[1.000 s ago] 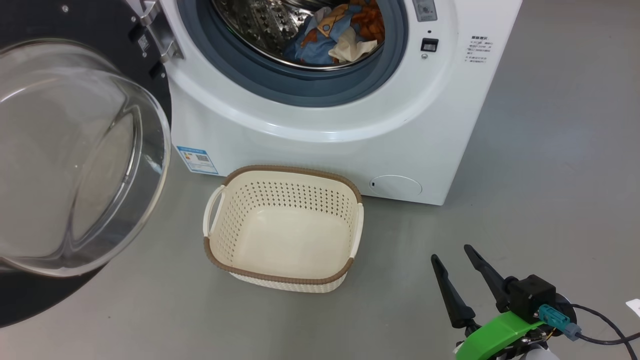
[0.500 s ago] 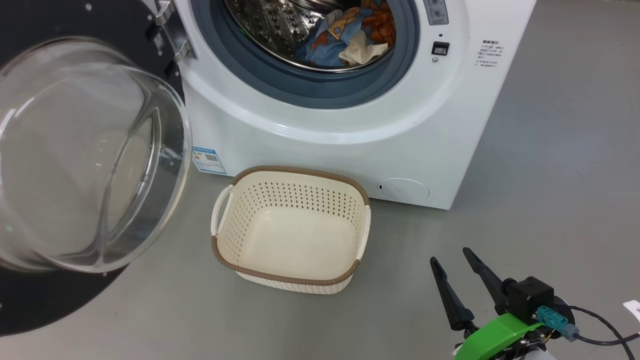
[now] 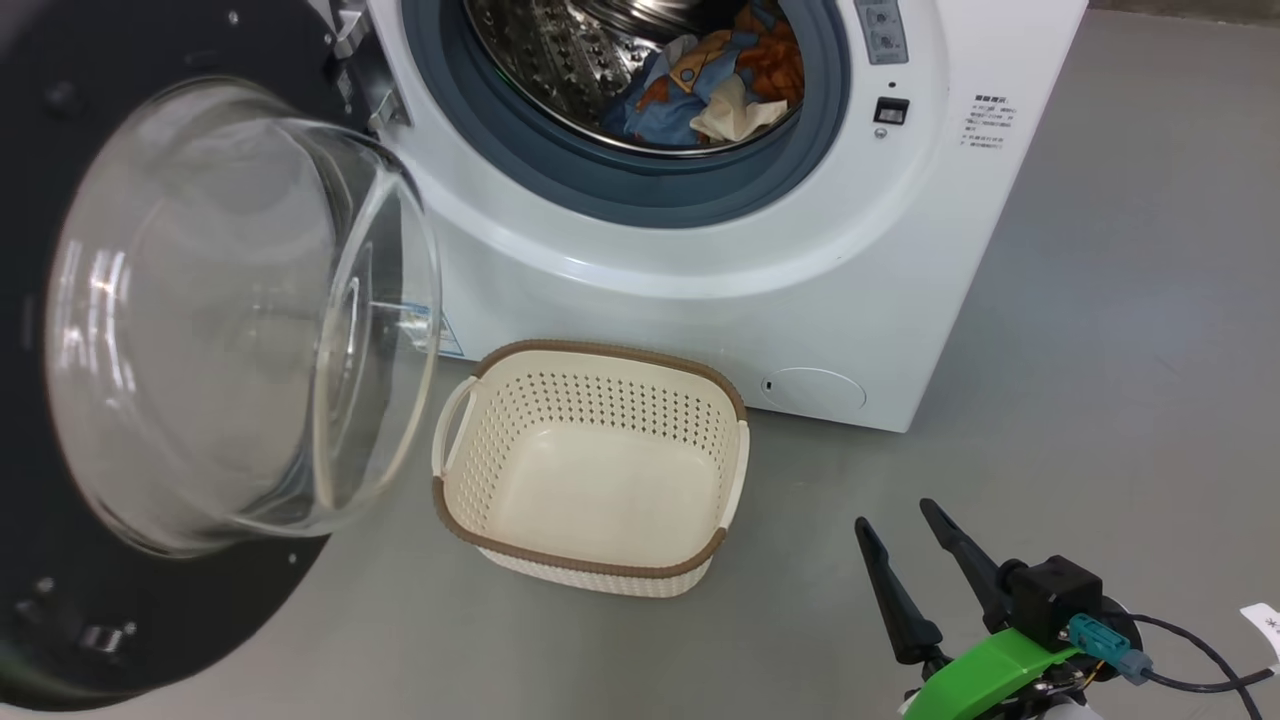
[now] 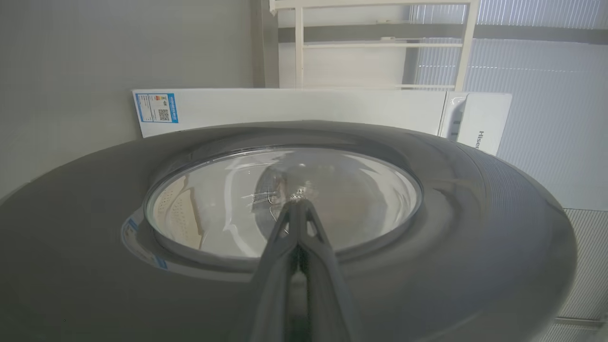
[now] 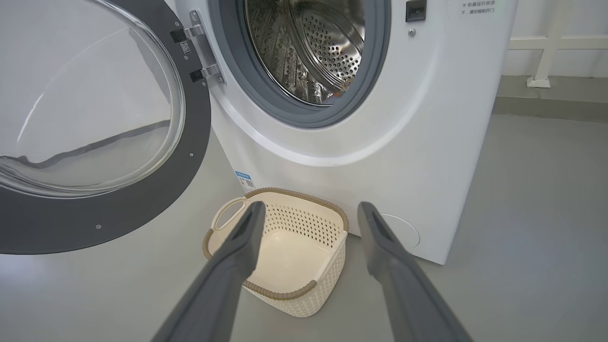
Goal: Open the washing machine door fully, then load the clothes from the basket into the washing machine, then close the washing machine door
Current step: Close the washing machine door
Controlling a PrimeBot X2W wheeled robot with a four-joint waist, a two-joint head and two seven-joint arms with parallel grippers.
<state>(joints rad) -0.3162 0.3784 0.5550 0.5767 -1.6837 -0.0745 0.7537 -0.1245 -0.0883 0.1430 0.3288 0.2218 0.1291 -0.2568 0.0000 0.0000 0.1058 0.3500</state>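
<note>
Grey smooth floor [image 3: 1100, 330]; white rail [image 5: 570, 42] beyond; left pincer [image 4: 298, 203] together, right pincer [image 3: 895, 513] apart.

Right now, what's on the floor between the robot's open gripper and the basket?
Nothing. The head view shows bare grey floor all the way from the right gripper to the empty basket.
</note>
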